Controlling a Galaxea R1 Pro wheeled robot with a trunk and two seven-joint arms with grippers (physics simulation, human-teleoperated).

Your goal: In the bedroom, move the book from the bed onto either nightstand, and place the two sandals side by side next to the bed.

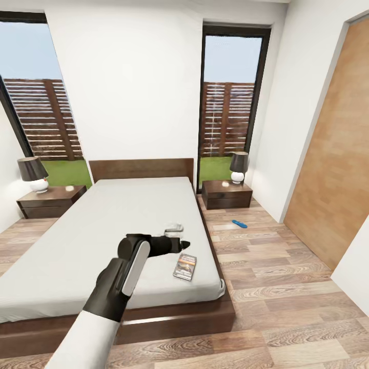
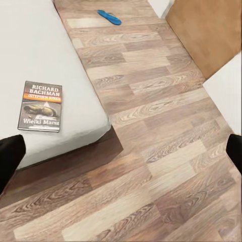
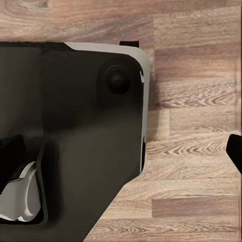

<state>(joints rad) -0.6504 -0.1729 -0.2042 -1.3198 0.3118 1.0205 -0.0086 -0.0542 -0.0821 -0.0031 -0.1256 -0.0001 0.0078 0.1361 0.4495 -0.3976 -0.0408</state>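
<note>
Head and left wrist views share the book (image 1: 185,267); right wrist view probably faces floorward.

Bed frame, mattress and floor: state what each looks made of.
Bed frame: dark brown wood, by its faint grain and matte finish. Mattress: plain off-white fabric, smooth and unpatterned; the fill can't be told. Floor: light brown wood planks, with visible grain and seams, possibly laminate.

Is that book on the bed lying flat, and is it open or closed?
Closed and flat. The book lies face up near the corner of the bed, its whole front cover readable in the left wrist view, with nothing touching it.
</note>
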